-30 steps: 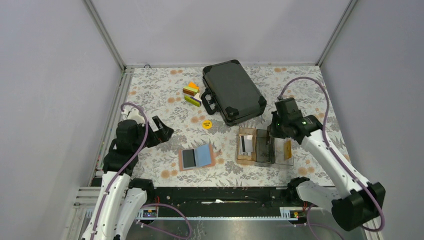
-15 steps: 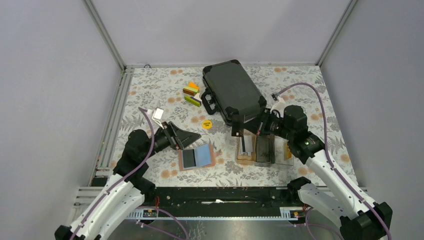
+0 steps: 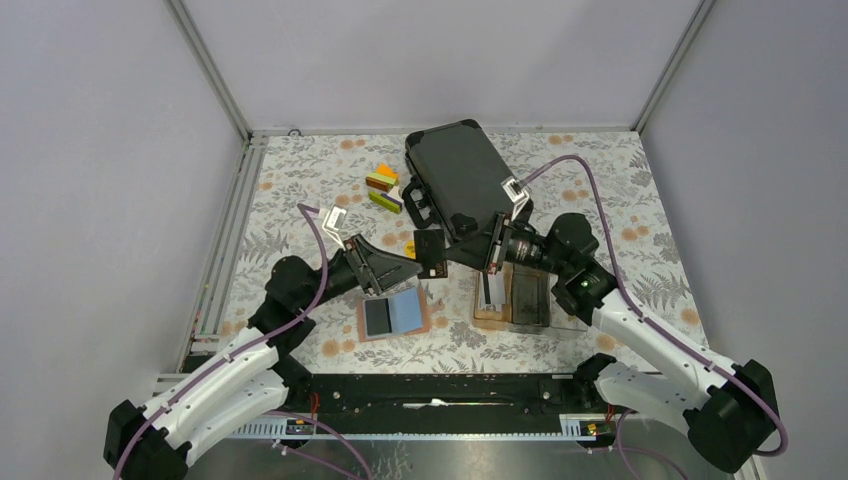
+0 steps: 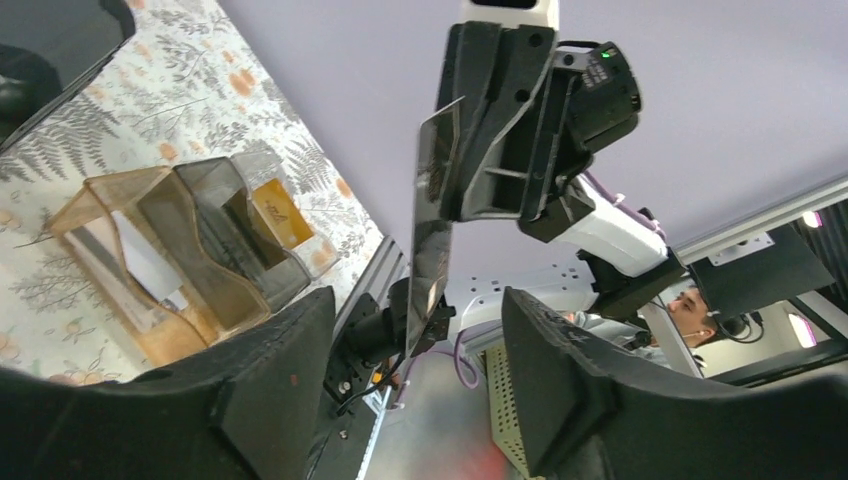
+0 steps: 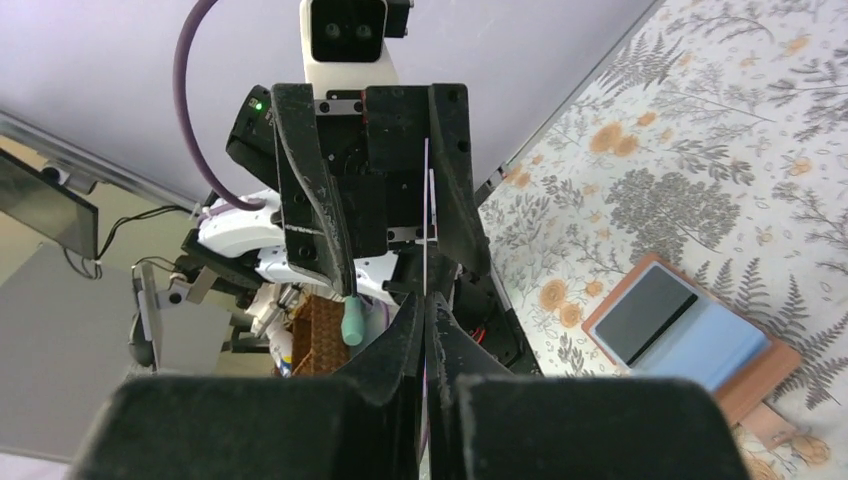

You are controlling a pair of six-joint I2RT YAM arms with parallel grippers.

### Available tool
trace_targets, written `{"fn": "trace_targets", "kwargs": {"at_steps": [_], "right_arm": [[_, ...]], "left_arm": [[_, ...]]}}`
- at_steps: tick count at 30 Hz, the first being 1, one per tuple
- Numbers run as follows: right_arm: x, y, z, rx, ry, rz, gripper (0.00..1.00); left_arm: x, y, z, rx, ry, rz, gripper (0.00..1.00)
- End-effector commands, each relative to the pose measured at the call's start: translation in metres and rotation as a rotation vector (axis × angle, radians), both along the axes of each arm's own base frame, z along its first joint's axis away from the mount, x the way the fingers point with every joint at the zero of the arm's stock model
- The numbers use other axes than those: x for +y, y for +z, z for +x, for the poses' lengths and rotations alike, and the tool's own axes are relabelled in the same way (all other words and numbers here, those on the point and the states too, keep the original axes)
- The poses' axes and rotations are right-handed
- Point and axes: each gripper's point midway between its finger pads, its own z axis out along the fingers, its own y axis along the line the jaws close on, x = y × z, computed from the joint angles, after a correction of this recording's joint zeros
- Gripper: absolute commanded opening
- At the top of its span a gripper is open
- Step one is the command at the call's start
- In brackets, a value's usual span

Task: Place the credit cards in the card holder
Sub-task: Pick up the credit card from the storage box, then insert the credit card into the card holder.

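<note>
The right gripper is found clamped on a dark thin rectangular plastic card. The card is held roughly flat in the air above the floral-patterned table, between the black hard case and the salmon-pink folding card holder.

The left gripper is presented to the same card from the opposite side. Its jaws are spread, with one finger on each side of the card's free end, and a gap is seen on both sides in the left wrist view.

The card holder is laid open and flat on the table, below the two grippers. A dark panel is seen on its left half and a blue-grey pocket on its right.

A clear compartment tray is stood to its right. A white-grey card and an orange-yellow card are lodged in separate compartments of it.
</note>
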Motion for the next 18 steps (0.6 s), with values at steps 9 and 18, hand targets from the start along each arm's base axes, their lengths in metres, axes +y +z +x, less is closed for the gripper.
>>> {"fn": "trace_targets", "kwargs": {"at_steps": [9, 18], "right_arm": [[0.02, 0.005, -0.016, -0.019, 0.135, 0.045, 0.0], [0.0, -0.101, 0.028, 0.156, -0.153, -0.331, 0.4]], "left_arm": [[-0.004, 0.025, -0.006, -0.047, -0.041, -0.123, 0.13], [0.034, -0.078, 0.032, 0.135, 0.268, 0.24, 0.0]]}}
